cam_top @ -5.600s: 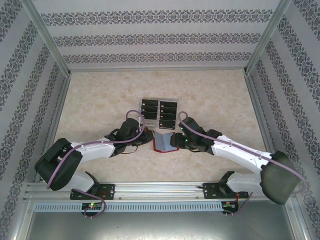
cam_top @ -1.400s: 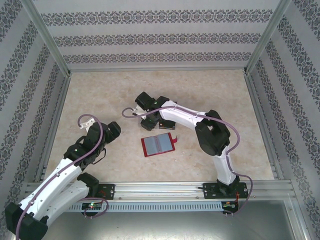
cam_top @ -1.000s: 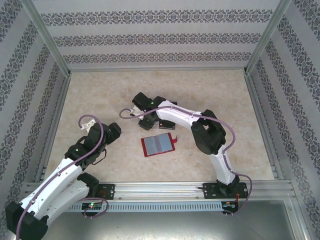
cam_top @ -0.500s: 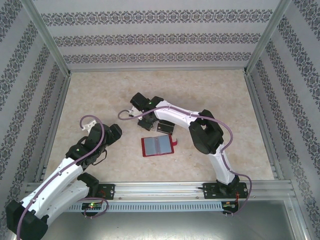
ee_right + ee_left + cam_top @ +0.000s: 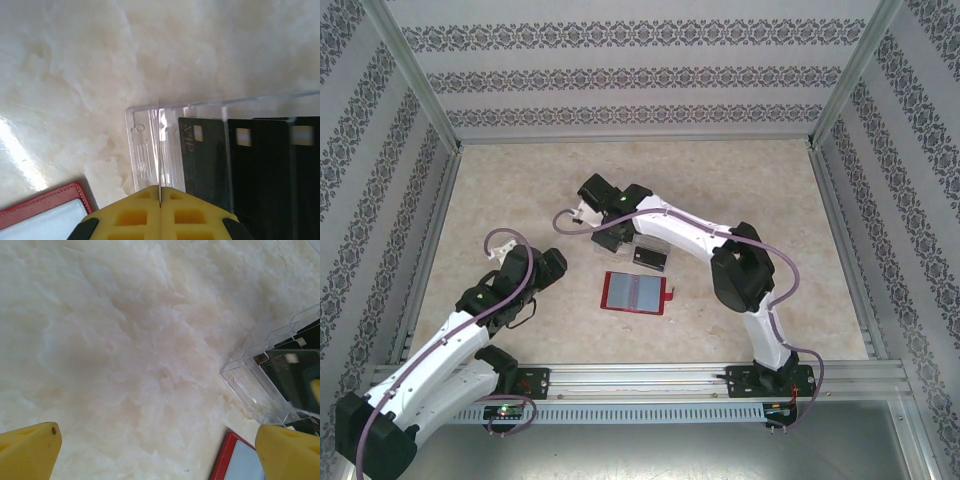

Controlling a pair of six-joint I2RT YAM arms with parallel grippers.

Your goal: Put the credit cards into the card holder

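Right wrist view: the right tool (image 5: 160, 194) is pinched tight on a thin card (image 5: 159, 145). The card shows edge-on as a fine line rising from between the yellow fingers, over the end compartment of the clear tray (image 5: 134, 150). The other cards (image 5: 205, 155) lie flat and black in the compartments alongside. The wallet (image 5: 42, 214) lies open on the surface (image 5: 70, 70) just beside the tray, and its red border and pale inside show at the lower left. The left tool (image 5: 159, 442) hangs wide and empty over bare surface near the tray's corner. The step in hand looks to be carrying the card across to the wallet. To do it well, the arm should lift the card clear of the tray wall before swinging and keep the pinch firm, since only a narrow strip seems held. It should then tip the card toward flat, line its leading edge with a slot mouth, and slide it in low and slow. The wallet is light and may skid, so the left tool could press one side down.
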